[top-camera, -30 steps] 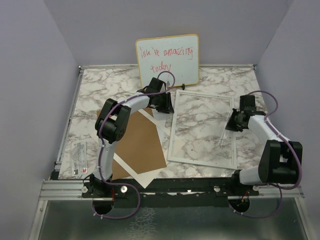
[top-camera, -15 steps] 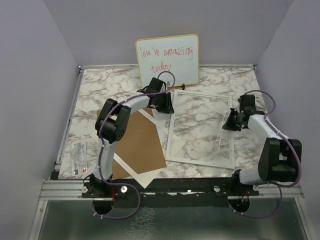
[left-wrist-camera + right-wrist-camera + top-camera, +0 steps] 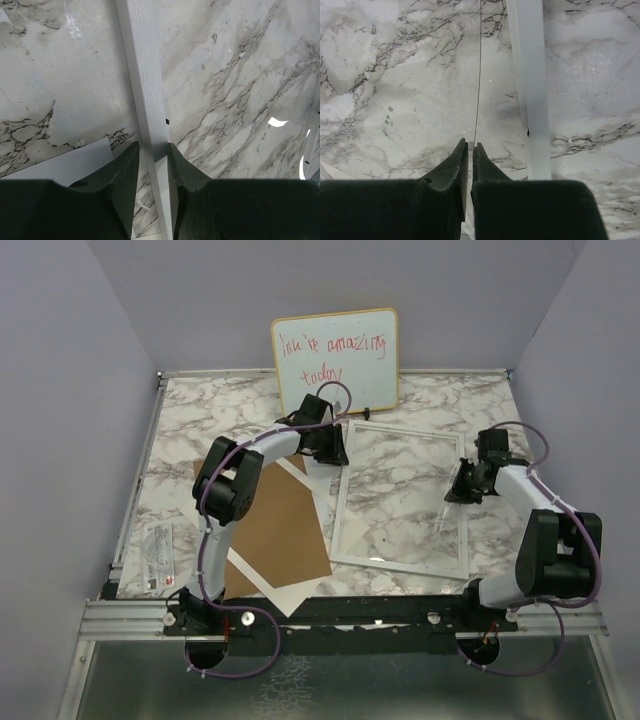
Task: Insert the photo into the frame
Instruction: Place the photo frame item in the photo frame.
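Shifted slightly toward the left edge of the table (image 3: 230, 410) since a second ago, the white-rimmed frame (image 3: 145, 75) lies on the right half of the marble surface. Red handwriting on the whiteboard (image 3: 335, 360), propped at the far edge, reads roughly "you're amazing today". The left gripper (image 3: 152, 145) clamps the frame's left rim near its far corner. The right gripper (image 3: 470, 145) pinches the thin edge of the clear pane (image 3: 479, 70), just inside the right rim.

White arms (image 3: 265, 447), black joints, purple cables (seemingly zip-tied).
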`<move>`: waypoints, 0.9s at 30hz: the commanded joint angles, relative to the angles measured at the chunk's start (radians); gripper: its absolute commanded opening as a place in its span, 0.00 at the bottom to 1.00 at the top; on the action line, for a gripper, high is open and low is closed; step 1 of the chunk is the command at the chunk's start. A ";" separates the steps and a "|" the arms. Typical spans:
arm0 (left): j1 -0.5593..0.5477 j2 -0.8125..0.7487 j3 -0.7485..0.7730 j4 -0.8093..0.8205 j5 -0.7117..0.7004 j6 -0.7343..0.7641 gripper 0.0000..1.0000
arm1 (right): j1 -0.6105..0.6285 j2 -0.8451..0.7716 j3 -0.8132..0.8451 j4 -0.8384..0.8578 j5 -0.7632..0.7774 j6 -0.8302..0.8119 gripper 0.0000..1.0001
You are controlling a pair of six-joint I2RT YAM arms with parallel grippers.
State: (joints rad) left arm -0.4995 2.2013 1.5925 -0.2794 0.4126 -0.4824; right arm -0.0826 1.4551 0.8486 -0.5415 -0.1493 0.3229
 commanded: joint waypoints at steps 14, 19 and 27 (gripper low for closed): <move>-0.007 0.058 0.018 -0.039 -0.102 0.034 0.25 | 0.001 0.029 0.081 -0.170 -0.064 -0.038 0.05; -0.007 0.064 0.022 -0.040 -0.106 0.034 0.23 | 0.003 0.042 0.082 -0.169 -0.147 -0.045 0.08; -0.007 0.067 0.021 -0.048 -0.149 0.029 0.16 | 0.003 0.073 0.079 -0.153 -0.191 -0.029 0.14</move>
State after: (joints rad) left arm -0.5018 2.2108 1.6108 -0.2878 0.3923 -0.4808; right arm -0.0826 1.5028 0.9192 -0.6609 -0.2836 0.2886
